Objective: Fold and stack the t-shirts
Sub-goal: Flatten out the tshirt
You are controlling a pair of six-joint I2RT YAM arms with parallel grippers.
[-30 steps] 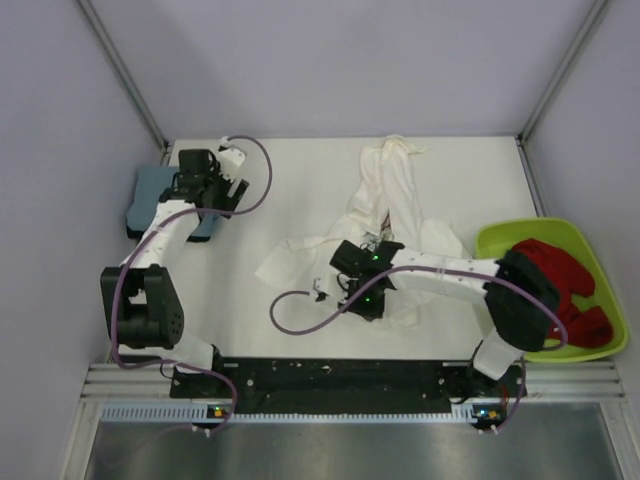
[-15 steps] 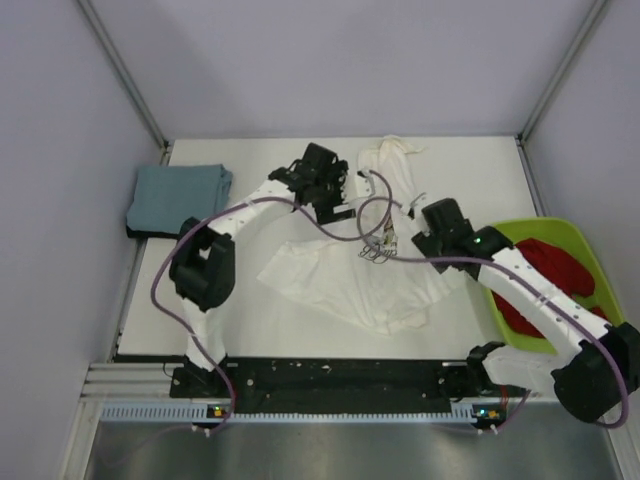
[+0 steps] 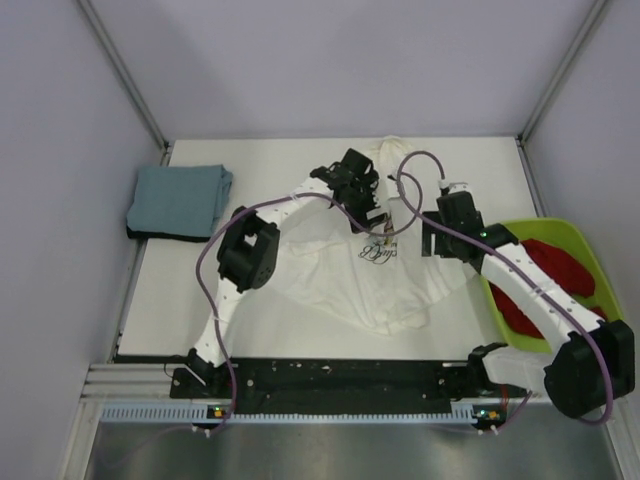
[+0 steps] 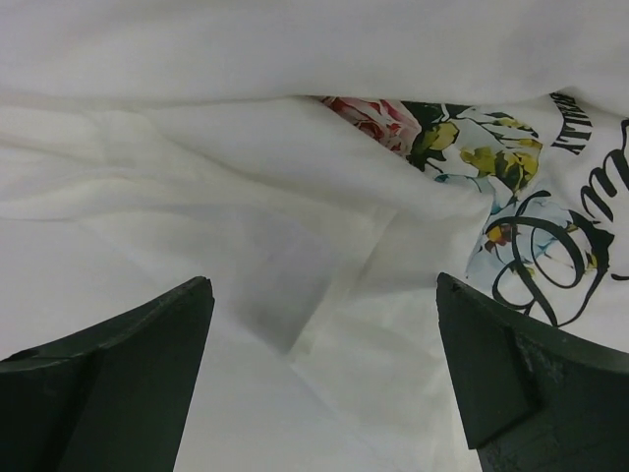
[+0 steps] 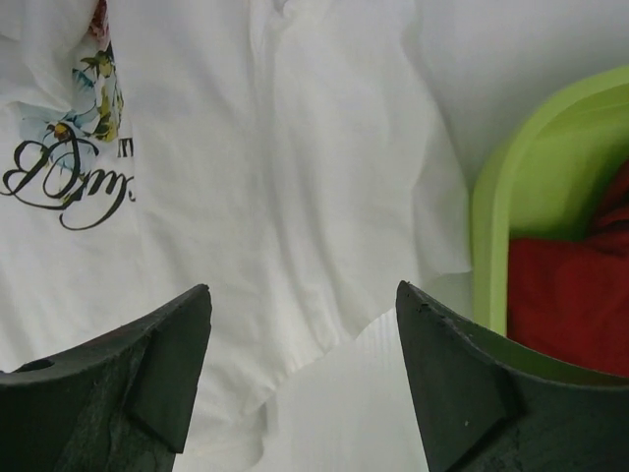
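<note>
The large white t-shirt (image 3: 340, 275) with a flower print (image 3: 378, 250) lies spread and wrinkled mid-table, one part trailing toward the back edge. My left gripper (image 3: 363, 203) hovers open over its upper middle. In the left wrist view the gripper (image 4: 322, 280) holds nothing, with a cloth fold and the print (image 4: 472, 147) below. My right gripper (image 3: 437, 238) is open over the shirt's right edge. The right wrist view shows this gripper (image 5: 303, 287) empty above the hem (image 5: 295, 197). A folded blue-grey t-shirt (image 3: 178, 198) lies at back left on a black one (image 3: 150, 234).
The lime-green bin (image 3: 600, 255) stands at the right table edge with red cloth (image 3: 565, 275) inside; its rim (image 5: 491, 216) is close beside my right gripper. Purple cables loop over the shirt from both wrists. Enclosure walls surround the table.
My left arm has swung from the blue-grey stack to over the white shirt. My right gripper has let go of the shirt, opened and moved right; the shirt now lies more spread out.
</note>
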